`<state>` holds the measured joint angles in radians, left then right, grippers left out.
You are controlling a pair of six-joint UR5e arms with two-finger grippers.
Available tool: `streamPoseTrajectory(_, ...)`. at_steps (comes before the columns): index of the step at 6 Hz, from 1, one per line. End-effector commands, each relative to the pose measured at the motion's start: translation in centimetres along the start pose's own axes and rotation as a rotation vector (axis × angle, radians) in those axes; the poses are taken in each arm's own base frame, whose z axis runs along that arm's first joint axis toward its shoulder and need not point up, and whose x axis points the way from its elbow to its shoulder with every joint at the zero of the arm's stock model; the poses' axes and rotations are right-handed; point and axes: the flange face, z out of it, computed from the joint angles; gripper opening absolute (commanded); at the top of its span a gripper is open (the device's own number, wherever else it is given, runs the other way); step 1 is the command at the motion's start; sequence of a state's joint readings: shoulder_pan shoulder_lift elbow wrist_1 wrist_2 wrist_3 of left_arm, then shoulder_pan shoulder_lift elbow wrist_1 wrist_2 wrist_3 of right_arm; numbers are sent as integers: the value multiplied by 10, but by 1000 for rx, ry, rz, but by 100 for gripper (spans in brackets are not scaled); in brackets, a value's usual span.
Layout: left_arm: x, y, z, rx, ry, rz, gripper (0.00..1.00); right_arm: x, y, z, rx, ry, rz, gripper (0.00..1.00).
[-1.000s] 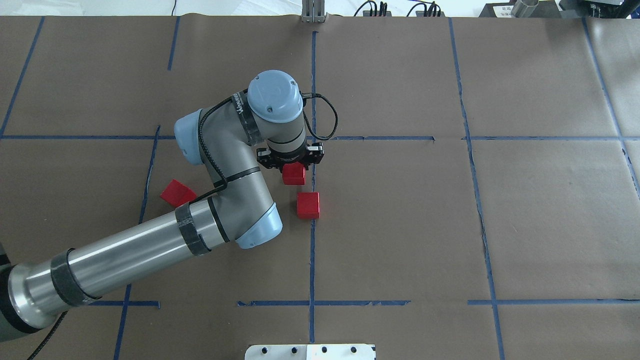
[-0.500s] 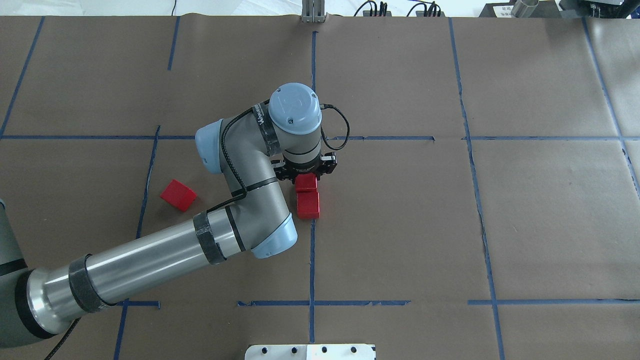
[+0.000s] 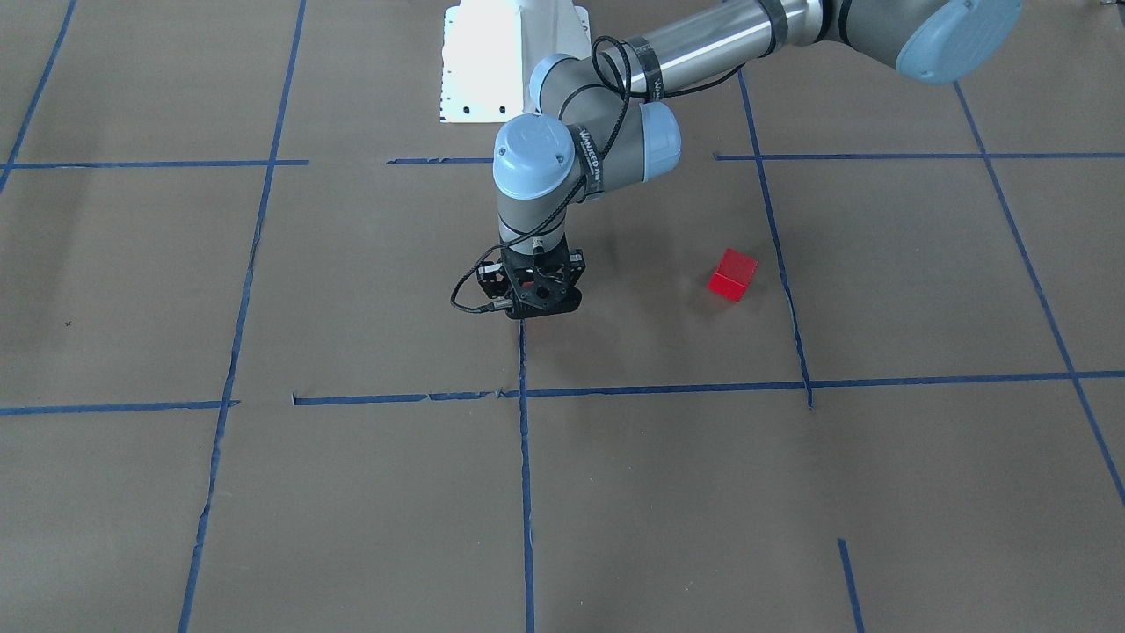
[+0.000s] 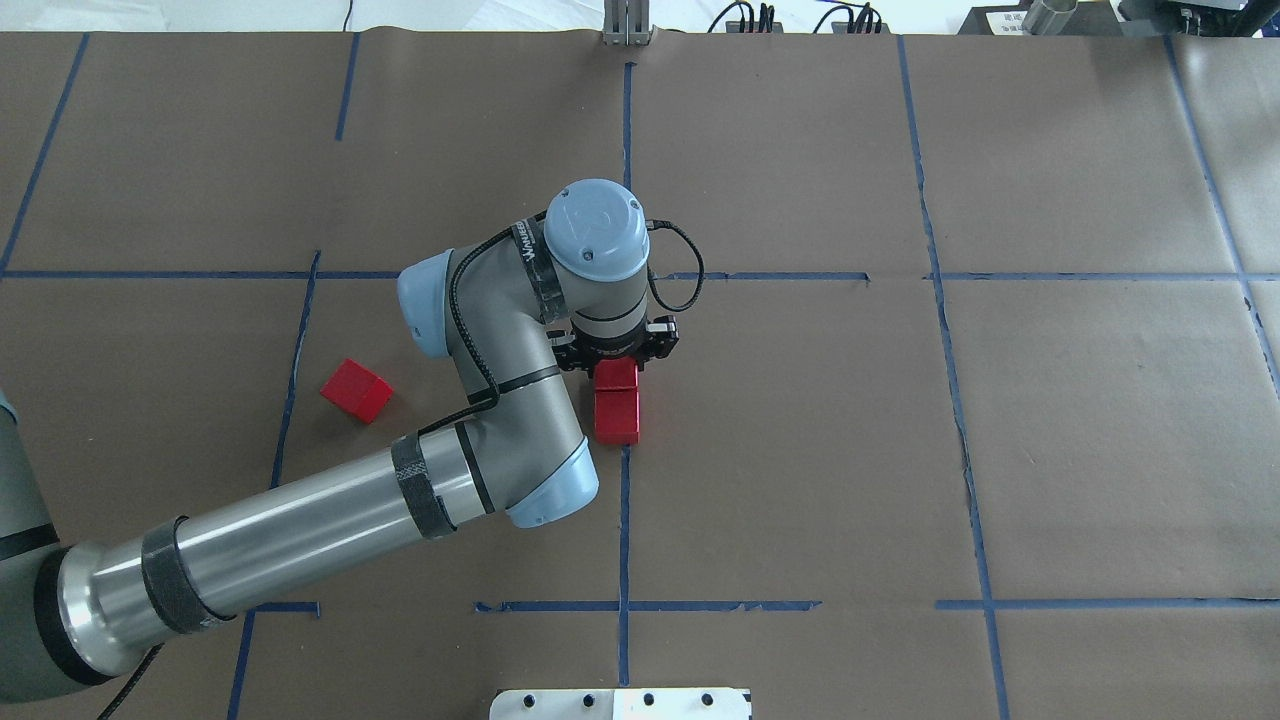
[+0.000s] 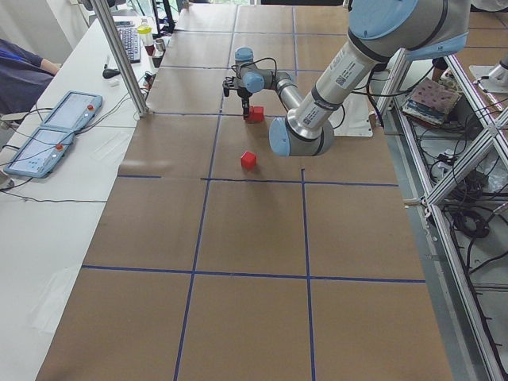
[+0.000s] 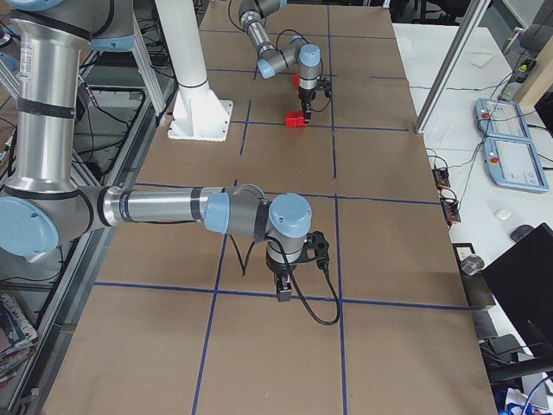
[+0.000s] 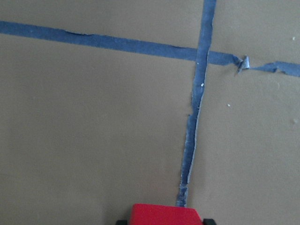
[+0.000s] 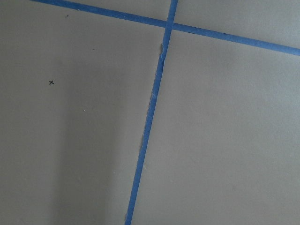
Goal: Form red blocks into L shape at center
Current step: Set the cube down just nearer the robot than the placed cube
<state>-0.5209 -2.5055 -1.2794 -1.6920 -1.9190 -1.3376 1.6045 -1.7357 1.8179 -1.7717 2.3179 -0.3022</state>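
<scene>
My left gripper is shut on a red block, which also shows at the bottom edge of the left wrist view. It holds the block low over the center cell, by the vertical blue tape line. That block sits right against the far side of a second red block. A third red block lies apart at the cell's left. In the front view the left gripper hides the two center blocks. My right gripper shows only in the exterior right view; I cannot tell whether it is open or shut.
The white robot base stands at the near edge of the brown paper. My left forearm stretches across the lower left of the center cell. Control pendants lie on a white side table.
My left gripper has carried its red block right and toward the robot. The gap to the second block has closed, and the two blocks now sit in one line.
</scene>
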Motion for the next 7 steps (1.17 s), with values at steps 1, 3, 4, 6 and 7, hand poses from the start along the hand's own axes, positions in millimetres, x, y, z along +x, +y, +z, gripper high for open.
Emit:
streamPoseTrajectory(1, 0, 1, 1, -1, -1, -1, 10, 0, 0, 0, -1, 0, 1, 100)
streamPoseTrajectory(3, -1, 0, 1, -1, -2, 0, 12, 0, 0, 0, -1, 0, 1, 100)
streamPoseTrajectory(4, -1, 0, 1, -1, -1, 0, 15, 0, 0, 0, 0, 0, 0, 100)
streamPoseTrajectory(6, 0, 3, 2, -3, 1, -3, 26, -1, -1, -1, 1, 0, 0, 100)
streamPoseTrajectory(7, 0, 3, 2, -3, 1, -5, 27, 0, 0, -1, 1, 2, -1, 100)
